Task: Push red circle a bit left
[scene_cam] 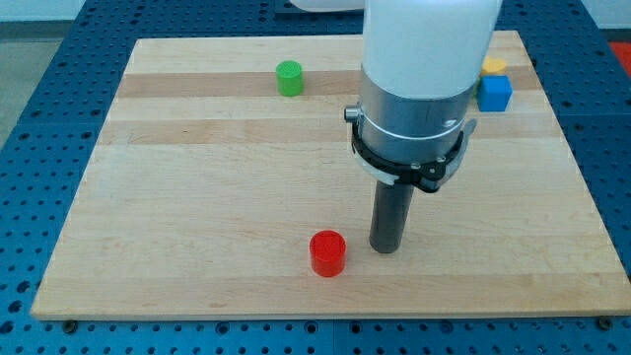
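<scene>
One red circle (327, 253) sits just left of my tip (385, 248), apart; no gripper shows.

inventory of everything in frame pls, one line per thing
red circle: 1, red, near the board's bottom edge, centre of view
green circle: 1, green, near the board's top edge, left of centre
blue cube: 1, blue, top right of the board
yellow block: 1, yellow, just above the blue cube, partly hidden by the arm, shape unclear
wooden board: 1, light wood, on a blue perforated table
my tip: 1, dark rod end, just right of the red circle, small gap
</scene>
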{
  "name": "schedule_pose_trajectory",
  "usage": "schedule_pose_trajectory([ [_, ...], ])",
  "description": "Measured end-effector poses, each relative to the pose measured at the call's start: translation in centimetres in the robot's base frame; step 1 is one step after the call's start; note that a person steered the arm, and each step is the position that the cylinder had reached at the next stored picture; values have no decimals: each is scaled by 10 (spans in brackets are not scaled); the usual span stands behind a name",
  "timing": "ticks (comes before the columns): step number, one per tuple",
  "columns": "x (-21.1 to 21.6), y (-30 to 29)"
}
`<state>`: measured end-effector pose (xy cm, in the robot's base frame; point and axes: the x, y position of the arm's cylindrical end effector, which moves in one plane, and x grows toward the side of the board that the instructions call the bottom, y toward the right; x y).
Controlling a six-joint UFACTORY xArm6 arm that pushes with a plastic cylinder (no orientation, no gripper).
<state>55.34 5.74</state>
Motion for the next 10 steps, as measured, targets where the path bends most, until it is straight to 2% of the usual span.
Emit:
schedule_pose_trajectory([
  [3, 23, -1],
  [10, 23, -30],
])
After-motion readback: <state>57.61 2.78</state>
